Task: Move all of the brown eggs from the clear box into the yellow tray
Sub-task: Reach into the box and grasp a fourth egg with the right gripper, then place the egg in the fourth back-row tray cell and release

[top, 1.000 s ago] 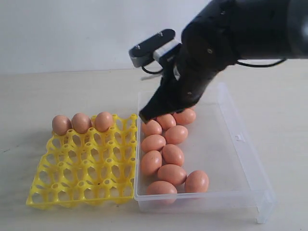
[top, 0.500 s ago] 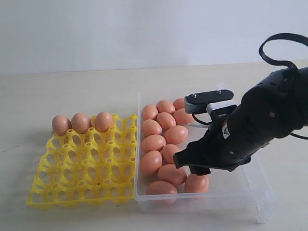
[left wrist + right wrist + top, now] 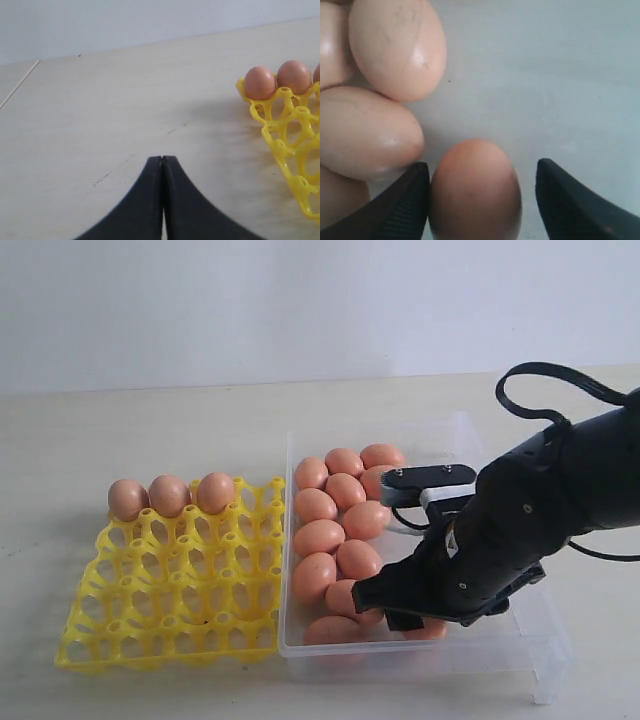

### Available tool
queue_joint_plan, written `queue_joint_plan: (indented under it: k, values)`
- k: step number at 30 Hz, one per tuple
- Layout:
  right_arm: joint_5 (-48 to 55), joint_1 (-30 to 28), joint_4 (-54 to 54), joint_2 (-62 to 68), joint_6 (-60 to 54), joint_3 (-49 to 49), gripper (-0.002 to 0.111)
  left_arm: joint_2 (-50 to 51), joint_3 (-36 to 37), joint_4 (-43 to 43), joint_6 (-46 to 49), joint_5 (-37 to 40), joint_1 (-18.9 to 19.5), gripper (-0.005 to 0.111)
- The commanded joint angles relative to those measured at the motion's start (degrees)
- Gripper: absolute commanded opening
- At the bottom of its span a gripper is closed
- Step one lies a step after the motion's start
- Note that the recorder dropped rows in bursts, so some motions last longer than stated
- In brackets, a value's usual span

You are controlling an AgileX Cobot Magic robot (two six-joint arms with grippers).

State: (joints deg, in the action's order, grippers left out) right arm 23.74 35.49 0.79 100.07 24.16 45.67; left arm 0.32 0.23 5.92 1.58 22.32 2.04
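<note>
Several brown eggs (image 3: 320, 537) lie loose in the left half of the clear box (image 3: 545, 655). Three more eggs (image 3: 170, 494) sit in the back row of the yellow tray (image 3: 170, 590). My right gripper (image 3: 402, 616) is down inside the box near its front wall. In the right wrist view it is open (image 3: 482, 172) around one egg (image 3: 475, 192). That egg touches one finger (image 3: 405, 200) and stands apart from the other. My left gripper (image 3: 162, 159) is shut and empty over bare table beside the tray (image 3: 295, 145); it is out of the exterior view.
The box stands right against the tray's right side. Two other eggs (image 3: 395, 47) lie close beside the finger that touches the egg. The right arm's black body and cable (image 3: 545, 380) cover the box's right half.
The right arm swung from the box's far end to its near front and dropped lower. It now covers the front-right egg, which showed half a second ago.
</note>
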Motion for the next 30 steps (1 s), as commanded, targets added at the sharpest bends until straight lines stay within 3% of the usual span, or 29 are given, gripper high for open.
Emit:
queue_joint_plan:
  k: [1,3,5,6,10,18,24,30]
  values:
    - [-2.5,-0.3,0.6,1.6,-0.2,-0.1,0.054,-0.3,-0.2,-0.1,-0.3,-0.5,-0.3,0.0]
    - [-2.8,-0.3,1.1,1.6,-0.2,-0.1,0.038,-0.3,-0.2,-0.1,-0.3,-0.5,-0.3,0.0]
    - [-2.3,-0.3,1.3,1.5,-2.6,-0.1,0.008,-0.3,-0.2,-0.1,-0.3,-0.5,-0.3,0.0]
    - [-1.5,-0.3,1.4,0.8,-3.6,-0.1,0.0,-0.3,-0.2,-0.1,-0.3,-0.5,-0.3,0.0]
    - [-7.6,-0.3,2.6,-6.1,-6.4,0.0,0.0,-0.3,-0.2,-0.1,-0.3,-0.5,-0.3,0.0]
    - [-48.4,2.2,6.7,-5.0,-12.0,1.4,0.0,-0.3,-0.2,-0.1,-0.3,-0.5,-0.3,0.0]
    - [-48.0,2.5,18.5,6.8,-4.9,11.4,0.0,-0.3,-0.2,-0.1,-0.3,-0.5,-0.3,0.0]
    - [-45.2,2.5,19.1,14.8,-4.1,19.2,0.0,-0.3,-0.2,-0.1,-0.3,-0.5,-0.3,0.0]
